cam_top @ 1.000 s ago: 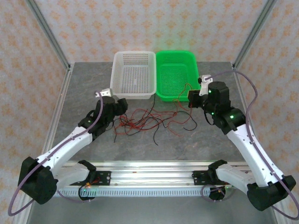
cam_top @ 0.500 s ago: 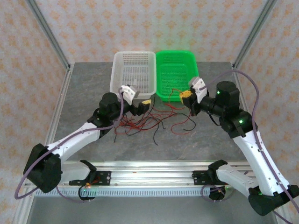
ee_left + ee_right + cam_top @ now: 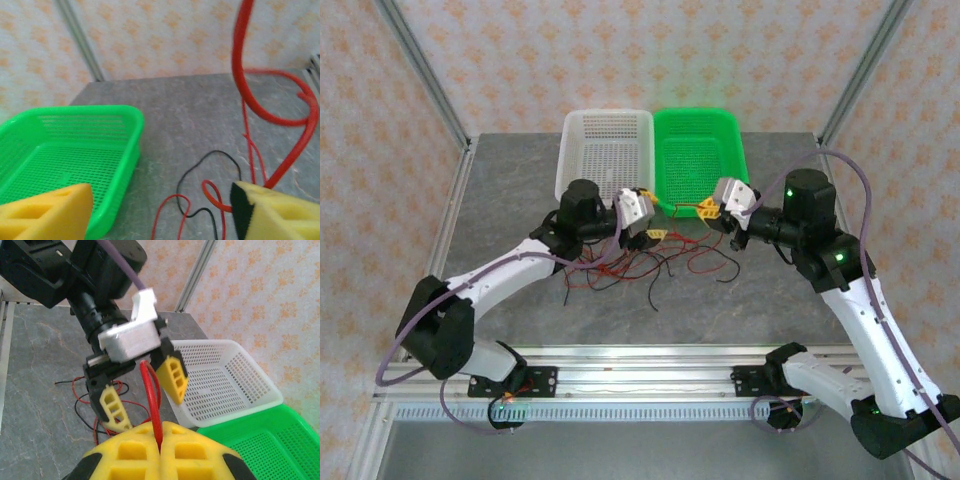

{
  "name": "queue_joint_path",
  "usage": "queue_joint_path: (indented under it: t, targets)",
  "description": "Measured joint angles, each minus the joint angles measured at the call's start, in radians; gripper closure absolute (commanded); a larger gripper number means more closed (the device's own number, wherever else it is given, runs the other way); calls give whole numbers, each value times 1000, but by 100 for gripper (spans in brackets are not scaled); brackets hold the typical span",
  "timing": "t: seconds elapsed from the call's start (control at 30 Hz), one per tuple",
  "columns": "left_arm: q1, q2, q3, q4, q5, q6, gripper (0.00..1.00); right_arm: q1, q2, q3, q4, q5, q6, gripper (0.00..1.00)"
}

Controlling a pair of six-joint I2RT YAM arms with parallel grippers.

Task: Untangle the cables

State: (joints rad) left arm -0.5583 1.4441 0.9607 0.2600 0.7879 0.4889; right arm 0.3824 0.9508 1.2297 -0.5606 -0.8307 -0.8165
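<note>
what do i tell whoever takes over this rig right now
Right gripper: shut on a red cable, held up off the table.
Left gripper: open, jaws apart, near that cable's loop, not closed on it.
Cables: the other red and black ones lie in a tangle on the table, in front of the white basket and green basket.
Done: one red cable pinched and raised.
Left: draw it free of the tangle, then separate the others.
</note>
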Motion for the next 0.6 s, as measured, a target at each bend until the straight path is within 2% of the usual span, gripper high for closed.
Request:
queue_joint_path:
  t: [0.23,0.33,0.5,0.6]
  targets:
    - [-36,16,18,-106,4,53,33,0,-11,0,16,24,4,100]
    - [-35,-23,14,-149,-53,77,32,0,-14,-2,30,49,11,100]
    - [-35,-112,13,-219,-178,120,22,0,-24,-19,60,76,31,100]
    - [-35,-137,13,-230,-203,131,19,0,-24,-20,78,76,39,100]
